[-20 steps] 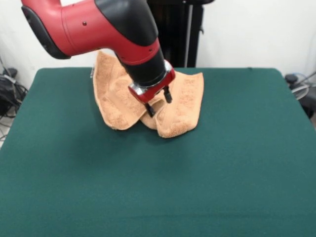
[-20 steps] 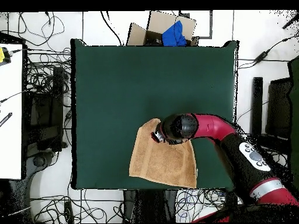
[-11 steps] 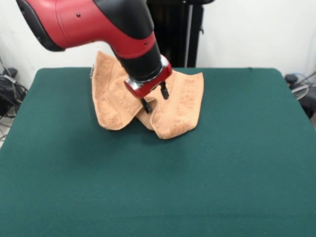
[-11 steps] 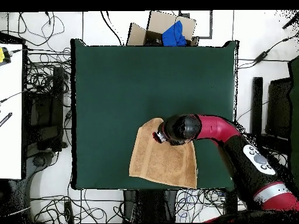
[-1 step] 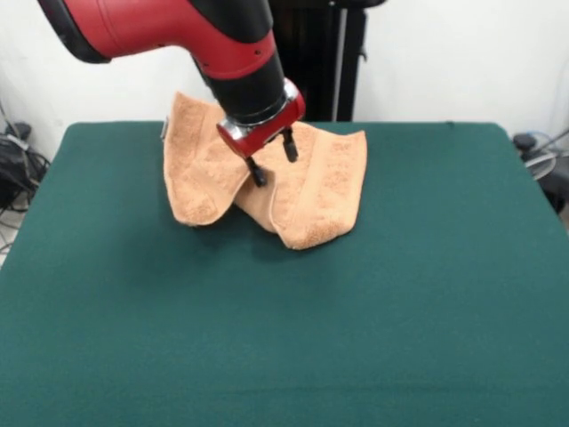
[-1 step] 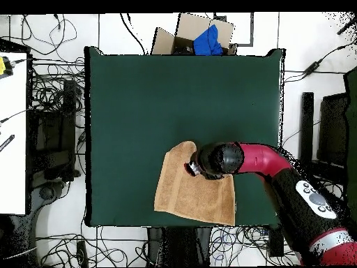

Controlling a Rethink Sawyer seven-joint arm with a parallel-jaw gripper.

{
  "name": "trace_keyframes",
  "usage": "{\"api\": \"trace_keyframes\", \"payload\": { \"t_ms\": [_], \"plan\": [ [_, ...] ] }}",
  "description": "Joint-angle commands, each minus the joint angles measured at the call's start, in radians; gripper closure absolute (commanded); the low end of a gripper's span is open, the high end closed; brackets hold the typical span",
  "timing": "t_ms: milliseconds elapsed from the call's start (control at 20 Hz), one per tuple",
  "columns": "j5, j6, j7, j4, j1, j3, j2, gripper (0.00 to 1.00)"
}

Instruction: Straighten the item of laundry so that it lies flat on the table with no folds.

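Observation:
The item of laundry (image 5: 320, 191), an orange-tan towel, lies rumpled near the far middle of the green table (image 5: 284, 338), folded into two lobes with a crease between them. My gripper (image 5: 274, 160) hangs just above that crease, tilted, its two black fingers (image 5: 258, 173) apart and nothing visibly held between them. In the overhead view the towel (image 6: 192, 199) lies by the table (image 6: 153, 105) edge closest to the robot's base, and the gripper (image 6: 190, 167) is over its upper part, with the arm hiding the towel's right top corner.
The towel's far edge hangs close to the table's far rim. A cardboard box with a blue item (image 6: 203, 38) sits on the floor beyond the table. Cables (image 6: 56, 105) and a white desk (image 6: 12, 132) lie off to one side.
The gripper has risen and drawn back toward the table's far edge. The towel's left lobe has shifted slightly left and its crease has opened wider.

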Motion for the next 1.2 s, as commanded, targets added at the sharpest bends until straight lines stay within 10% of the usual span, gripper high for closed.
{"api": "trace_keyframes", "payload": {
  "t_ms": [50, 1200],
  "plan": [
    [-0.066, -0.108, 0.109, 0.011, 0.015, -0.069, -0.006, 0.00],
    [-0.281, -0.188, -0.139, -0.249, -0.019, -0.004, 0.103, 0.00]
  ]
}}
